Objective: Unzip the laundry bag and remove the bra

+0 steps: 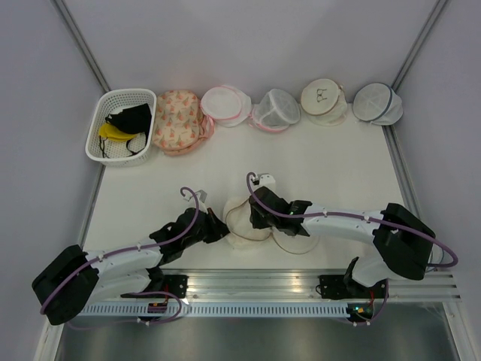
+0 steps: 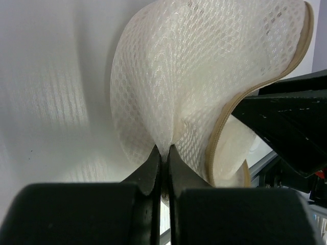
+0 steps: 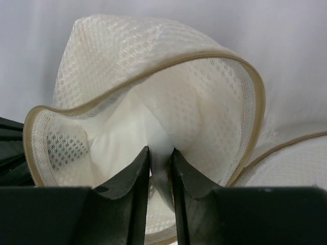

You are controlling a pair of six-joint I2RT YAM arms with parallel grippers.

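The laundry bag (image 1: 242, 228), cream-white mesh with tan zip trim, lies at the near middle of the table between my two grippers, and its zip gapes open. My left gripper (image 1: 223, 234) is shut on a pinch of the bag's mesh wall (image 2: 204, 66), seen in the left wrist view (image 2: 164, 151). My right gripper (image 1: 256, 219) reaches into the bag's open mouth (image 3: 153, 56). It is closing (image 3: 159, 153) on a fold of smooth white fabric, the bra (image 3: 134, 133), which is still mostly inside the bag.
Along the back wall stand a white basket (image 1: 101, 124) holding a black and a yellow bra, a floral pouch (image 1: 176, 120), two pink-trimmed pouches (image 1: 225, 105) (image 1: 276, 111), a cream pouch with a glasses mark (image 1: 323, 98) and a blue-trimmed pouch (image 1: 378, 103).
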